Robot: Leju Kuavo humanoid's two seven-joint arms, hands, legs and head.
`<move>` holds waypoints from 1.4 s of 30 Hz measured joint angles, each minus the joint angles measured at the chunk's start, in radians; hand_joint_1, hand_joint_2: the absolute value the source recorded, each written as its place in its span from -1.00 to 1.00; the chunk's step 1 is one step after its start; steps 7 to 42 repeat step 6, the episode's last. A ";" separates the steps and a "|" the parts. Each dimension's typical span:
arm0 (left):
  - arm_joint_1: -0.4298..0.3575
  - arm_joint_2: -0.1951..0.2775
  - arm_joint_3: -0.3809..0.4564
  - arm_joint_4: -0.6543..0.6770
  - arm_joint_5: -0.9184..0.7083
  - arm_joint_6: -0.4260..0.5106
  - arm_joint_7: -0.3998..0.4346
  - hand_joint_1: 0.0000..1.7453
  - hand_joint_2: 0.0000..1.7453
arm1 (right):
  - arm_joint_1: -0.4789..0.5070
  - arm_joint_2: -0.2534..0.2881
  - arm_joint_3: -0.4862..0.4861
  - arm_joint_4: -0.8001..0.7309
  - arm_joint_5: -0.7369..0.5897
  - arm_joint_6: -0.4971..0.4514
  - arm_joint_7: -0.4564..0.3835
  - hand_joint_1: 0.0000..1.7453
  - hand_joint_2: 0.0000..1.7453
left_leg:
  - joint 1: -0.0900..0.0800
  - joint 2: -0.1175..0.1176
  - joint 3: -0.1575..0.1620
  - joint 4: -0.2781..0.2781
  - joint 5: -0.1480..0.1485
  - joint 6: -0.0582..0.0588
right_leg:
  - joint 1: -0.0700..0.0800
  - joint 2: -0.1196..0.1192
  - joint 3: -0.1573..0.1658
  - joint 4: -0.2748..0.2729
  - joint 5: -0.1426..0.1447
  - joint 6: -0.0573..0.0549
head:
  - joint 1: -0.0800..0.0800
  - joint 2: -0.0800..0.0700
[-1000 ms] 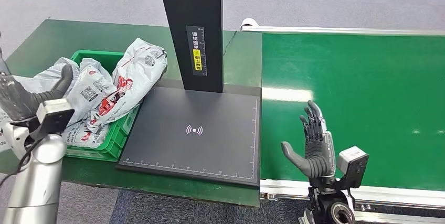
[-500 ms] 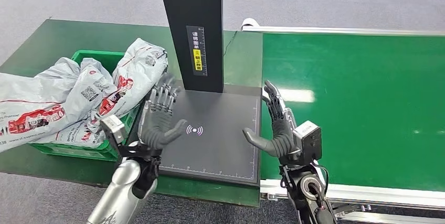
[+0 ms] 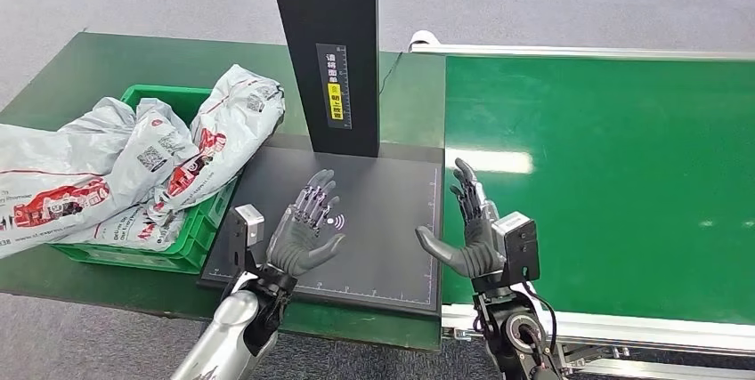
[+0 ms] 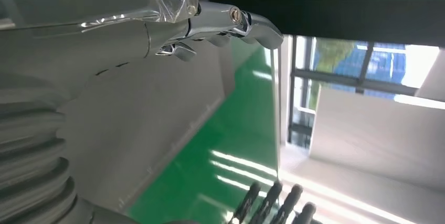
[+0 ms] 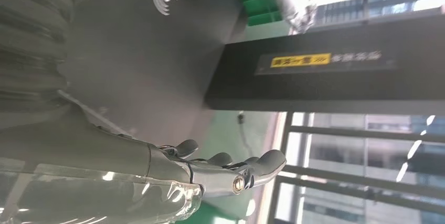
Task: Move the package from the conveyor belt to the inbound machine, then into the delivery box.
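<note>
Left hand, lowered since half a second ago, and right hand (image 3: 472,233) hover fingers apart, empty, over the scanner plate (image 3: 374,220); packages (image 3: 156,166) fill the green crate (image 3: 191,242) at ten o'clock; conveyor belt (image 3: 605,175) at two o'clock carries no visible package, so likely waiting.

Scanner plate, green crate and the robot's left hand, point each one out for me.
scanner plate (image 3: 374,220), head view, bare dark surface.
green crate (image 3: 182,254), head view, near right corner of rim.
left hand (image 3: 301,236), head view, palm.
</note>
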 joint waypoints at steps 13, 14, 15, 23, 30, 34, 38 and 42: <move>0.032 0.002 0.031 -0.028 -0.029 0.023 -0.020 -1.00 1.00 | 0.039 0.000 -0.011 -0.009 0.008 0.008 0.003 -1.00 1.00 | 0.000 0.000 0.000 0.000 0.000 0.000 | 0.000 0.000 0.000 0.000 0.000 0.000 | 0.000 0.000; 0.032 0.002 0.031 -0.028 -0.029 0.023 -0.020 -1.00 1.00 | 0.039 0.000 -0.011 -0.009 0.008 0.008 0.003 -1.00 1.00 | 0.000 0.000 0.000 0.000 0.000 0.000 | 0.000 0.000 0.000 0.000 0.000 0.000 | 0.000 0.000; 0.032 0.002 0.031 -0.028 -0.029 0.023 -0.020 -1.00 1.00 | 0.039 0.000 -0.011 -0.009 0.008 0.008 0.003 -1.00 1.00 | 0.000 0.000 0.000 0.000 0.000 0.000 | 0.000 0.000 0.000 0.000 0.000 0.000 | 0.000 0.000; 0.032 0.002 0.031 -0.028 -0.029 0.023 -0.020 -1.00 1.00 | 0.039 0.000 -0.011 -0.009 0.008 0.008 0.003 -1.00 1.00 | 0.000 0.000 0.000 0.000 0.000 0.000 | 0.000 0.000 0.000 0.000 0.000 0.000 | 0.000 0.000; 0.032 0.002 0.031 -0.028 -0.029 0.023 -0.020 -1.00 1.00 | 0.039 0.000 -0.011 -0.009 0.008 0.008 0.003 -1.00 1.00 | 0.000 0.000 0.000 0.000 0.000 0.000 | 0.000 0.000 0.000 0.000 0.000 0.000 | 0.000 0.000; 0.032 0.002 0.031 -0.028 -0.029 0.023 -0.020 -1.00 1.00 | 0.039 0.000 -0.011 -0.009 0.008 0.008 0.003 -1.00 1.00 | 0.000 0.000 0.000 0.000 0.000 0.000 | 0.000 0.000 0.000 0.000 0.000 0.000 | 0.000 0.000; 0.032 0.002 0.031 -0.028 -0.029 0.023 -0.020 -1.00 1.00 | 0.039 0.000 -0.011 -0.009 0.008 0.008 0.003 -1.00 1.00 | 0.000 0.000 0.000 0.000 0.000 0.000 | 0.000 0.000 0.000 0.000 0.000 0.000 | 0.000 0.000; 0.032 0.002 0.031 -0.028 -0.029 0.023 -0.020 -1.00 1.00 | 0.039 0.000 -0.011 -0.009 0.008 0.008 0.003 -1.00 1.00 | 0.000 0.000 0.000 0.000 0.000 0.000 | 0.000 0.000 0.000 0.000 0.000 0.000 | 0.000 0.000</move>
